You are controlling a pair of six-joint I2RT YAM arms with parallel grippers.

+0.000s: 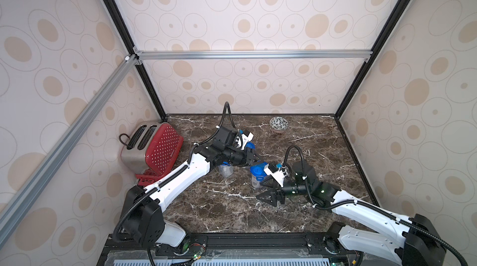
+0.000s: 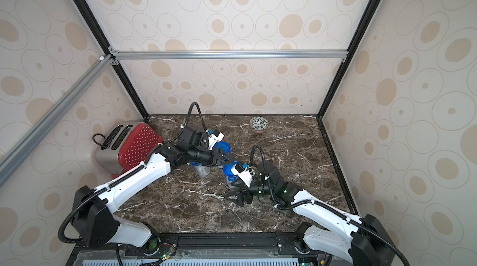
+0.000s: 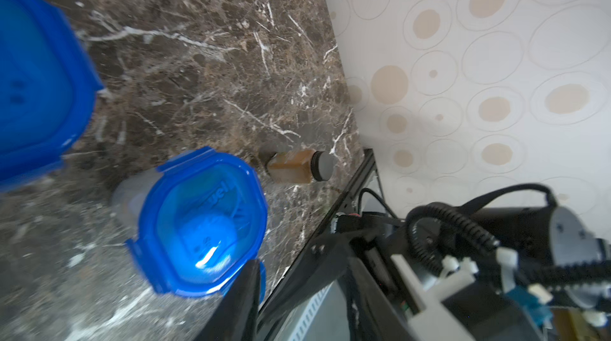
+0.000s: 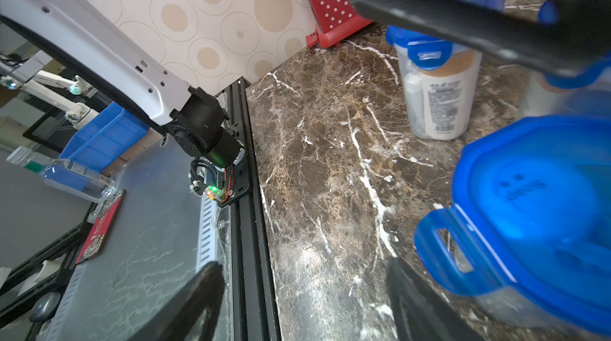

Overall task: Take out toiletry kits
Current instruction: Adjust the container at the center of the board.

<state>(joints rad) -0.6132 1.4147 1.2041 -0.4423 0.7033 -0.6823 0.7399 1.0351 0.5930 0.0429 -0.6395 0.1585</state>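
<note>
- Three clear jars with blue clip lids are standing on the marble tabletop (image 1: 232, 215), all with their lids on.
- The left jar (image 1: 225, 171) is sitting under the left arm's wrist, on the side of the red toaster (image 1: 157, 148).
  - The right wrist view is showing it best. A white bottle (image 4: 444, 101) with a printed label is standing upright inside it. A slim white tube (image 4: 413, 91) is pressing against the bottle's side.
  - These toiletry pieces are inside the closed jar, not out on the tabletop.
- The middle jar (image 1: 257, 175) is standing just right of the left jar, beside the right wrist camera. Its contents are blurring out behind the blue lid, so I cannot tell what they are.
- The far jar (image 1: 249, 146) is showing only its lid behind the left arm.
- A small brown jar (image 3: 292, 165) with a dark lid is sitting near the tabletop's edge by the black rail. I cannot tell whether it is upright.
- A patterned bowl (image 1: 279, 124) is resting far right, well apart from the jars.
- The right pincer (image 4: 302, 270) is hanging low, just near of the middle jar. Its fingers are spreading wide with nothing between them.
- The left pincer (image 1: 254, 159) is hovering between the far and middle jars. Both fingers are showing, partly open.
</note>
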